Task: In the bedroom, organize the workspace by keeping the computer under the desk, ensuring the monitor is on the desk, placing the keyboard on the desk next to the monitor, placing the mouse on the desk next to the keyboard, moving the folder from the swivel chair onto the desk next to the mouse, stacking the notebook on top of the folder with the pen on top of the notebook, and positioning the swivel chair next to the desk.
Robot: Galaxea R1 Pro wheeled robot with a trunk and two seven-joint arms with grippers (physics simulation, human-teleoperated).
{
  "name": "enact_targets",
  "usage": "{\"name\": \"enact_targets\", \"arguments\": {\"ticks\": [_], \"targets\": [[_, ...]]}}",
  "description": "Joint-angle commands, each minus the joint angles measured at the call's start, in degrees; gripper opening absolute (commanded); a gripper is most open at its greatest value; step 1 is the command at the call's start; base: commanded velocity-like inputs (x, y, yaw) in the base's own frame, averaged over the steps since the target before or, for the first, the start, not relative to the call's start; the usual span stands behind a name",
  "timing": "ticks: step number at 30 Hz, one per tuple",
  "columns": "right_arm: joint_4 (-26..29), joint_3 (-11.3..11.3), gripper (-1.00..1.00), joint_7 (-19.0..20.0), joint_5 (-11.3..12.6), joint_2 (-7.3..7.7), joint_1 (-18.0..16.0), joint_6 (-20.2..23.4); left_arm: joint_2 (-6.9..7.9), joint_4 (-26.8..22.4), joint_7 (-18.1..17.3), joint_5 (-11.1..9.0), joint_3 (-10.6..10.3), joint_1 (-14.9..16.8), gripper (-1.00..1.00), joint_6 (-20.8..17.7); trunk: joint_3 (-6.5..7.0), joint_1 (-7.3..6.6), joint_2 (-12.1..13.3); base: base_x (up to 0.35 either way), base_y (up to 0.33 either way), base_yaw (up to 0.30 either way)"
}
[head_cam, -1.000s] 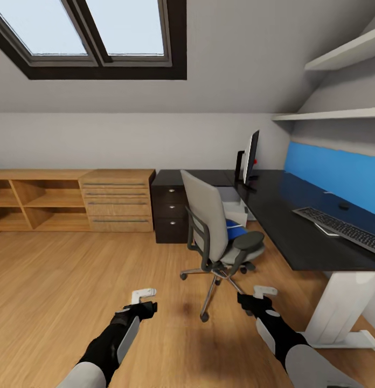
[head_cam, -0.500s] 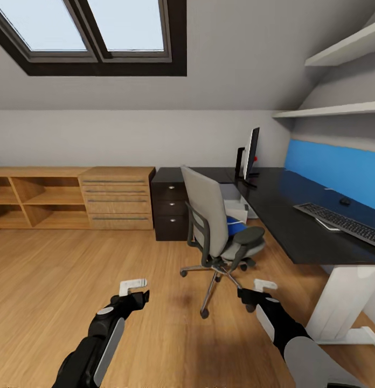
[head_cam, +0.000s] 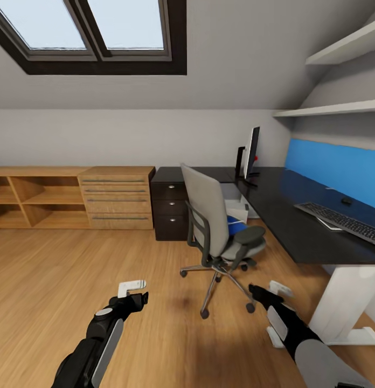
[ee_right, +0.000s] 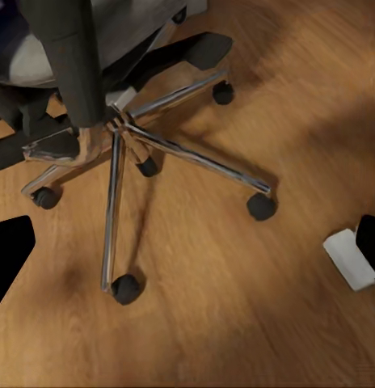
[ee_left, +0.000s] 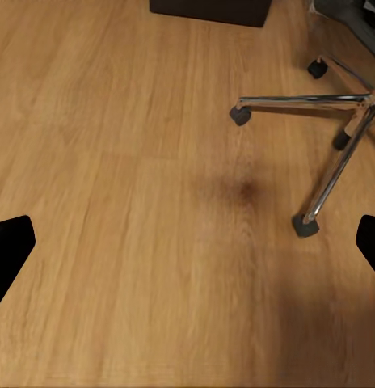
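While the head view is looking across the bedroom, the swivel chair (head_cam: 217,231) is standing on the wood floor (head_cam: 74,269) just beside the desk (head_cam: 295,215), its back turned toward the camera. The blue folder (head_cam: 236,228) is lying on its seat. On the black tabletop, the monitor (head_cam: 251,153) is standing at the far end, and the keyboard (head_cam: 341,222) is lying nearer, with the mouse (head_cam: 346,201) close behind it. A pale box, probably the computer (head_cam: 235,207), is sitting under the desk behind the chair. The left gripper (head_cam: 132,290) and the right gripper (head_cam: 273,291) are hanging low over the floor, both holding nothing.

Along the left wrist view, the dark fingers (ee_left: 10,246) are spread wide over bare planks, with the chair's metal star base (ee_left: 333,137) beyond them.

Along the right wrist view, the fingers (ee_right: 8,250) are likewise spread apart, pointing at the chair's base (ee_right: 123,153) and castors, with the desk's white foot (ee_right: 349,257) near one fingertip.
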State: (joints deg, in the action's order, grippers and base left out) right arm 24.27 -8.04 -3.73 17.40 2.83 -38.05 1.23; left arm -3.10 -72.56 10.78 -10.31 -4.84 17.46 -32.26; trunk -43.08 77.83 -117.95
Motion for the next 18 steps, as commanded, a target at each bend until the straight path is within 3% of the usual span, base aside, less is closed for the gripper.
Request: {"name": "enact_targets", "arguments": {"ticks": [1, 5, 7, 9, 10, 11, 12, 13, 16, 17, 18], "targets": [[-1.4, 0.1, 1.0, -0.4, 0.7, -0.02, 0.0, -3.1, 0.02, -0.1, 0.4, -0.7, 0.0, 0.0, 1.0, -0.2, -0.06, 0.01, 0.0, 0.214, 0.0, 0.0], [-4.2, -0.1, 1.0, -0.9, 0.7, 0.11, -0.3, -7.4, 0.02, -1.1, 0.3, -1.0, 0.0, 0.0, 1.0, -0.3, -0.06, 0.01, 0.0, 0.252, 0.0, 0.0], [-5.9, -0.6, 1.0, -2.2, 1.1, 0.47, -1.9, -7.8, 0.31, -3.8, 0.2, -2.9, 0.1, -1.0, 1.0, -0.3, -0.06, 0.01, 0.0, 0.289, 0.0, 0.0], [-9.3, -2.4, 1.0, -3.8, 3.2, 1.55, -4.9, -6.9, 1.37, -8.7, 0.2, -6.4, 0.1, -3.2, 1.0, -0.7, -0.06, 0.01, 0.0, 0.304, 0.0, 0.0], [-11.6, -3.4, 1.0, -4.4, 5.0, 2.11, -6.4, -6.5, 2.44, -13.1, 0.1, -10.0, 0.2, -5.2, 1.0, -2.3, -0.06, 0.01, 0.0, 0.313, 0.0, 0.0], [-12.2, -3.7, 1.0, -4.6, 5.5, 2.23, -6.8, -6.4, 2.77, -14.6, 0.1, -11.6, 0.2, -5.9, 1.0, -3.2, -0.06, 0.01, 0.0, 0.299, 0.0, 0.0], [-12.4, -3.8, 1.0, -4.7, 5.6, 2.29, -6.9, -6.3, 2.89, -15.1, 0.1, -12.4, 0.2, -6.1, 1.0, -3.5, -0.06, 0.01, 0.0, 0.28, 0.0, 0.0], [-12.8, -4.0, 1.0, -4.8, 6.0, 2.41, -7.2, -6.3, 3.21, -16.1, 0.1, -14.9, 0.5, -6.6, 1.0, -4.2, -0.06, 0.01, 0.0, 0.167, 0.0, 0.0], [-13.1, -4.1, 1.0, -4.8, 6.3, 2.56, -7.4, -6.2, 3.95, -16.7, 0.1, -18.3, 1.7, -7.0, 1.0, -4.8, -0.06, 0.01, 0.0, 0.098, 0.0, 0.0], [-13.2, -4.1, 1.0, -4.9, 6.4, 2.75, -7.4, -6.2, 5.59, -17.0, 0.1, -21.1, 2.5, -7.1, 1.0, -5.0, -0.06, 0.01, 0.0, 0.175, 0.0, 0.0], [-13.3, -4.2, 1.0, -4.9, 6.4, 2.8, -7.4, -6.2, 6.42, -17.1, 0.0, -22.6, 2.7, -7.1, 1.0, -5.1, -0.06, 0.01, 0.0, 0.226, 0.0, 0.0]]}}
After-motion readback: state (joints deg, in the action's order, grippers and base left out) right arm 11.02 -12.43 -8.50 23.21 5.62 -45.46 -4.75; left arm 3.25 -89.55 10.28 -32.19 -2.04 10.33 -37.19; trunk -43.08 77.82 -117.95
